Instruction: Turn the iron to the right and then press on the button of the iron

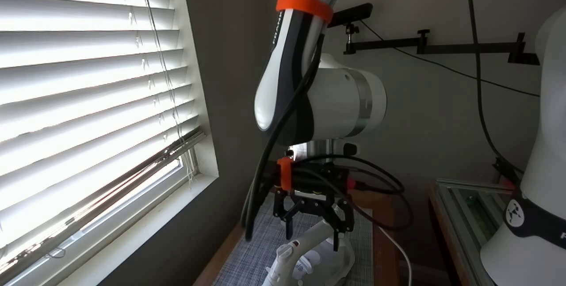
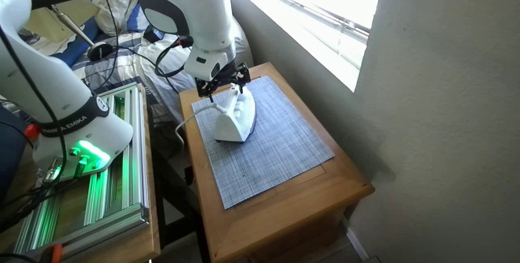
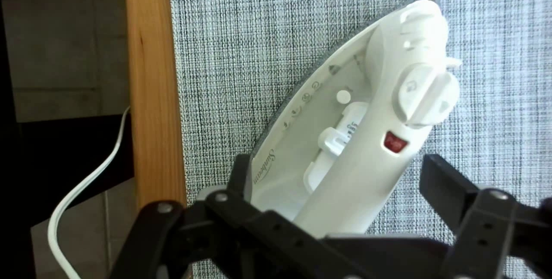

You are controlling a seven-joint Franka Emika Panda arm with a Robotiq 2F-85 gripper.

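Observation:
The white iron (image 3: 353, 184) lies flat on the grey woven mat (image 3: 241, 54), nose toward the upper right in the wrist view. It shows in both exterior views (image 1: 283, 266) (image 2: 230, 127). A ribbed dial (image 3: 427, 95) and a red button (image 3: 394, 142) sit on top of its handle. My gripper (image 3: 339, 176) is open over the rear half of the handle, one finger at the iron's left side, one right of the handle over the mat. In both exterior views the gripper (image 1: 312, 238) (image 2: 226, 95) is above the iron, fingers pointing down. The gripper body hides the iron's rear in the wrist view.
The mat lies on a wooden table (image 2: 243, 230) beside a window wall (image 2: 325, 104). The iron's white cord (image 2: 195, 112) hangs over the table edge toward the robot's base. The base stands on a metal-framed stand (image 2: 142, 149). Black cables (image 1: 380, 162) loop around the wrist.

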